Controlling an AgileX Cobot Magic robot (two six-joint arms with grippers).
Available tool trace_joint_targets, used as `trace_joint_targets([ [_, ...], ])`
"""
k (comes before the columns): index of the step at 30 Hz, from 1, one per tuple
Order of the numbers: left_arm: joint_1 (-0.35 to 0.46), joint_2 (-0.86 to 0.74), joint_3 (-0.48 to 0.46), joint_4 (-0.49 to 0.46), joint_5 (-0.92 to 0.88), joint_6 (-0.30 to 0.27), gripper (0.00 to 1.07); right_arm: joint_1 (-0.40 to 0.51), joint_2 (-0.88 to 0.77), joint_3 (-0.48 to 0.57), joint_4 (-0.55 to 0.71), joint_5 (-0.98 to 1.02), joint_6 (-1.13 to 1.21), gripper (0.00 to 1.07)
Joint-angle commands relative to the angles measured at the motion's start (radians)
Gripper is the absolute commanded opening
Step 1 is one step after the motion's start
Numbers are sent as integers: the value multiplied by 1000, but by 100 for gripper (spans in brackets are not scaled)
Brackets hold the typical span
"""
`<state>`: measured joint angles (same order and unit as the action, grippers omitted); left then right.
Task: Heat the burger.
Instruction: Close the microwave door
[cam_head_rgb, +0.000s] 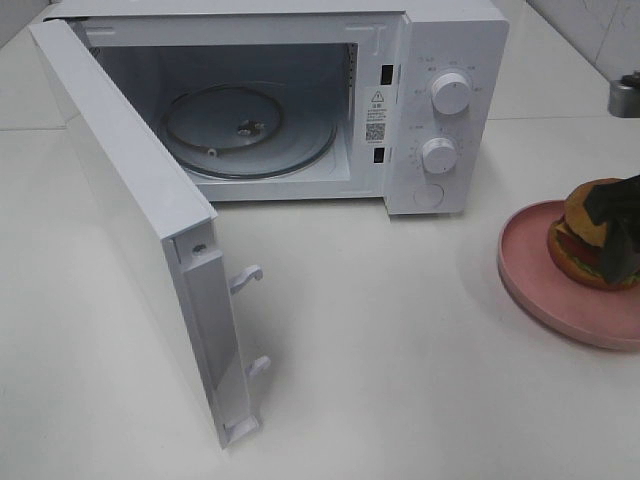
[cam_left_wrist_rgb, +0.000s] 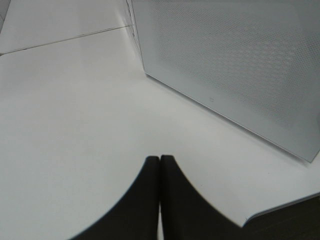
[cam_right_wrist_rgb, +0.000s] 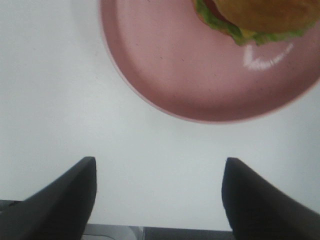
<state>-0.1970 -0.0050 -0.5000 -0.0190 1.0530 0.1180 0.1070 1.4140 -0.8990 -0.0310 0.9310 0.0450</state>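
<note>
The burger (cam_head_rgb: 578, 238) sits on a round pink plate (cam_head_rgb: 522, 272) at the right edge of the table. In the right wrist view the burger (cam_right_wrist_rgb: 260, 15) shows a golden bun and green lettuce on the plate (cam_right_wrist_rgb: 200, 80). My right gripper (cam_head_rgb: 618, 230) hangs over the burger's right side. It (cam_right_wrist_rgb: 160, 161) is open, fingers wide apart with only white table between them and the burger ahead of the tips. My left gripper (cam_left_wrist_rgb: 160, 158) is shut on nothing, low over the table beside the microwave door (cam_left_wrist_rgb: 235, 65). It is out of the exterior view.
A white microwave (cam_head_rgb: 445, 110) stands at the back with its door (cam_head_rgb: 120, 200) swung wide open toward the front left. The glass turntable (cam_head_rgb: 245, 135) inside carries nothing. White table (cam_head_rgb: 400, 340) lies between the door and the plate.
</note>
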Motion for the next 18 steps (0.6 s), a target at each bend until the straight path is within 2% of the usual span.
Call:
trace_joint_targets([
  [1, 1, -20, 3, -4, -13, -2, 0, -41, -19, -6, 11, 45, -4, 67],
  [14, 1, -20, 3, -4, -13, -2, 0, -53, -321, -5, -49, 193, 44, 67],
  [17, 1, -20, 3, -4, -13, -2, 0, -52, -474, 41, -45, 200, 30, 67],
  [18, 1, -20, 3, -4, -13, -2, 0, -52, -474, 41, -45, 200, 30, 67],
])
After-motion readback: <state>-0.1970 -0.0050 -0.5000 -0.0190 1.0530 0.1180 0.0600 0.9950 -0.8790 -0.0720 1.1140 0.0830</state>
